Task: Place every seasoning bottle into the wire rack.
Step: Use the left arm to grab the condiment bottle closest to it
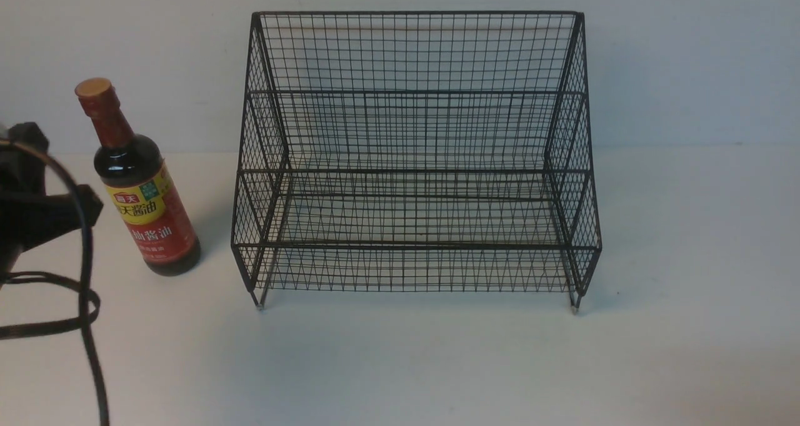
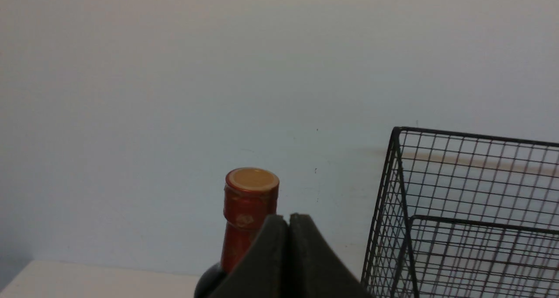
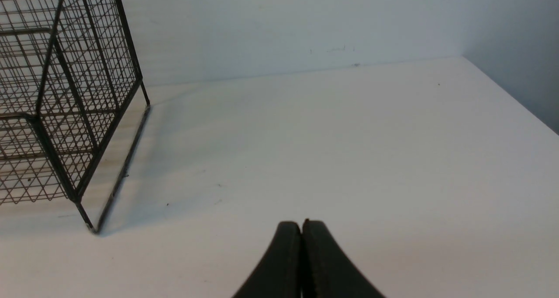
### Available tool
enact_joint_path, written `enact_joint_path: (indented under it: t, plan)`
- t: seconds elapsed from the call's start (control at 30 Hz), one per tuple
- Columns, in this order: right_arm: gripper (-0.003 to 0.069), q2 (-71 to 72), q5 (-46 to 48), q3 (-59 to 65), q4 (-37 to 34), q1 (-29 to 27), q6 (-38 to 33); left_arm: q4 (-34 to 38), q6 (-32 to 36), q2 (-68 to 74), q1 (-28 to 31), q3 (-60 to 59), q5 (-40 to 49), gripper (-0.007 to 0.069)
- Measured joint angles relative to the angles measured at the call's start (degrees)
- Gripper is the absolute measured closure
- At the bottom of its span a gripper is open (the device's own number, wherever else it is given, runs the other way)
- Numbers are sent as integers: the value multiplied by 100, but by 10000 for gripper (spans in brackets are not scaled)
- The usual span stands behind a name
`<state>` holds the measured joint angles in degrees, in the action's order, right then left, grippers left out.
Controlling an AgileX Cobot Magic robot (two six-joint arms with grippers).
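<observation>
Lab-like robot test bench. White table [image 1: 687, 363], plain white wall [image 1: 687, 57], black arm [image 1: 25, 207] with loose cable [image 1: 84, 245] at left. Staged props: one rack [image 1: 412, 171], one bottle [image 1: 147, 207].

A white table [image 1: 687, 351] runs back to a pale grey-blue wall [image 1: 687, 57], faintly scuffed.

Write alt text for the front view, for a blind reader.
A tall dark seasoning bottle stands on the white table, left of an empty black two-tier wire rack and apart from it. The left arm and its cable show at the left edge.
</observation>
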<state>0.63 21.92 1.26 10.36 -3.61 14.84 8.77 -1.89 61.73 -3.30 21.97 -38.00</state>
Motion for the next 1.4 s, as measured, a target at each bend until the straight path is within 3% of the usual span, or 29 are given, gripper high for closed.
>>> enact_joint_path:
  t: [0.33,0.57,0.77,1.4]
  plan:
    - [671,0,0,0,0,0,56,-61,31,1338,0,382,-679,534]
    - [671,0,0,0,0,0,96,70,156,1953,0,611,-745,275]
    - [671,0,0,0,0,0,106,782,654,2118,19,916,-750,122]
    - [671,0,0,0,0,0,112,701,1068,3123,186,1999,-269,102]
